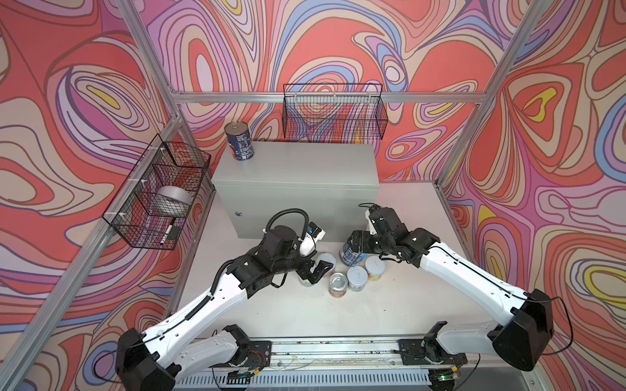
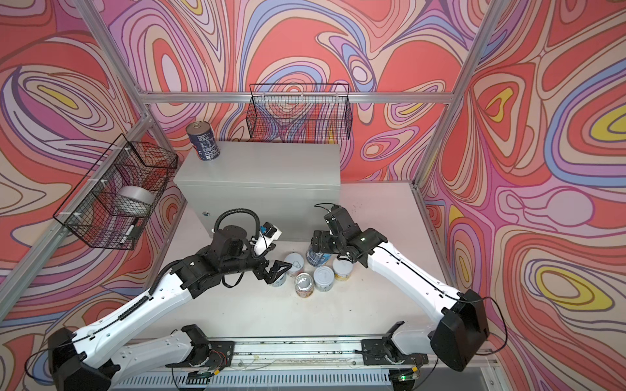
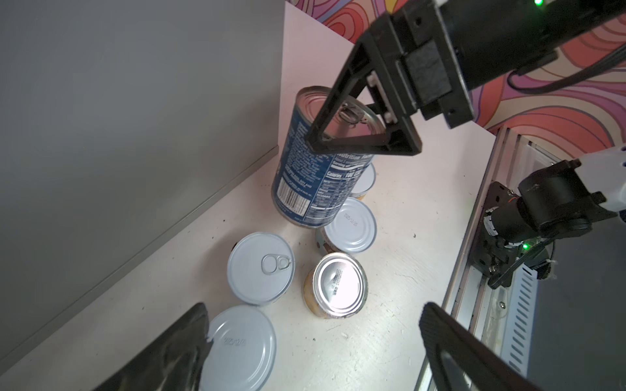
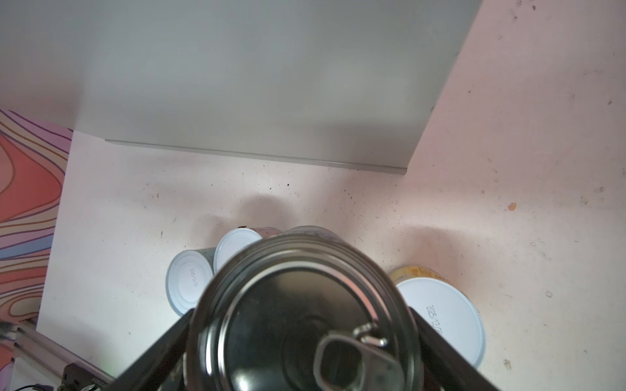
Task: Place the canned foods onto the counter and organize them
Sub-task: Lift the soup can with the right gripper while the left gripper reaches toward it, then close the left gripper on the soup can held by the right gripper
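The step in hand is the pick-up of the second tall tin. The right gripper (image 1: 354, 245) is clamped from above on the tall blue tin (image 3: 315, 182), one finger on each side of its silver pull-tab top. The tin is held tilted in the air over the 12 o'clock edge of the cluster, just in front of the counter (image 1: 305, 166); its base has left the tabletop (image 1: 389, 304).

The other tall blue tin (image 1: 239, 140) stands upright on the counter top, in its 10 o'clock corner. The five short tins (image 1: 357, 278) stand close together on the tabletop, so I judge the task to be early.

The left gripper (image 1: 313, 272) hangs with its jaws spread wide and empty at the cluster's 9 o'clock side, over the pale-topped tin (image 3: 237, 348) there.

The next move, as I judge it, calls for a handover of the tin to the left gripper, then a carry toward 12 o'clock and a set-down beside the first tall tin; the short tins below the held one could be nudged.

On the held tin's label I read "Nutrition", "Calories 100" and a barcode, but no brand name; the short tins' lids carry stamped date codes too small to read surely.
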`<state>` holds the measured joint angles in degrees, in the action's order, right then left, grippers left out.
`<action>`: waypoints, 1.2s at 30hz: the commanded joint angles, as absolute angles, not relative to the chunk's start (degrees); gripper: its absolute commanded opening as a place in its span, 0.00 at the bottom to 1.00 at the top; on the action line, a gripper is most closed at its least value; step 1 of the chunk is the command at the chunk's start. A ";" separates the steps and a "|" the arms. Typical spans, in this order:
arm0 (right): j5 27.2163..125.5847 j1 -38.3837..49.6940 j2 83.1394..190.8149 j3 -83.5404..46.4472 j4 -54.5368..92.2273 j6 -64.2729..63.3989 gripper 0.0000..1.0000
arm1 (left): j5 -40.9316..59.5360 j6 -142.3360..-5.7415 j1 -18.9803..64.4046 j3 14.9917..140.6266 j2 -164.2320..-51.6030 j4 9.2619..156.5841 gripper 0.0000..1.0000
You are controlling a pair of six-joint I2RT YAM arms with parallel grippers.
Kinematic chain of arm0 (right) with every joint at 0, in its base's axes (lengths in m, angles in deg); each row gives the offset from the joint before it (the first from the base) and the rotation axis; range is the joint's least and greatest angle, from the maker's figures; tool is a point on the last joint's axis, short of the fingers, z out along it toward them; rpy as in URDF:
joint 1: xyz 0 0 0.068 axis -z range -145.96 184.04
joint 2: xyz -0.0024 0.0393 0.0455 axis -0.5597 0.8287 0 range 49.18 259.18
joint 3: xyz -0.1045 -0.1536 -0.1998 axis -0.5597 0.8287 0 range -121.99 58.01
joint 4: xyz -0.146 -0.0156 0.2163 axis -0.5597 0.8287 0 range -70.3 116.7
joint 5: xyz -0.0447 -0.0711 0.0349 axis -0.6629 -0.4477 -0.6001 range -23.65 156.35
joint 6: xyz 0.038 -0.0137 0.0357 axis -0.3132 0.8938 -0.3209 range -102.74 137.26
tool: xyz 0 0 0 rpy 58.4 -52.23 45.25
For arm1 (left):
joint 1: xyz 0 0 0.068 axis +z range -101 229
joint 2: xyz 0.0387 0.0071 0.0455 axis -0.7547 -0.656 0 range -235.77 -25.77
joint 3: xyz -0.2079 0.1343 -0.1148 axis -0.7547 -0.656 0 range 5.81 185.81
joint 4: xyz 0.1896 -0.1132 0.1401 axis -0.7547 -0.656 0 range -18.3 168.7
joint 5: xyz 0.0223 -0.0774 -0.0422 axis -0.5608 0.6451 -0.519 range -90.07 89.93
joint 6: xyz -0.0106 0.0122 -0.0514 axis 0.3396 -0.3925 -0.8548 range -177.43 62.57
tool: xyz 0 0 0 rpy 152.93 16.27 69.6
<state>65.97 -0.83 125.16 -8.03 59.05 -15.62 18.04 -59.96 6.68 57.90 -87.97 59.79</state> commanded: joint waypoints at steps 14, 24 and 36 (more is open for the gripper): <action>78.22 2.05 117.89 -14.25 57.18 -14.98 0.65 | 25.00 -56.44 4.40 60.46 -96.81 75.04 1.00; 82.30 2.13 114.89 -14.55 59.30 -15.17 0.65 | 30.96 -58.22 4.22 61.49 -101.22 80.68 1.00; 83.84 2.13 113.44 -15.02 59.41 -15.30 0.65 | 31.88 -57.08 3.83 64.96 -105.99 80.77 1.00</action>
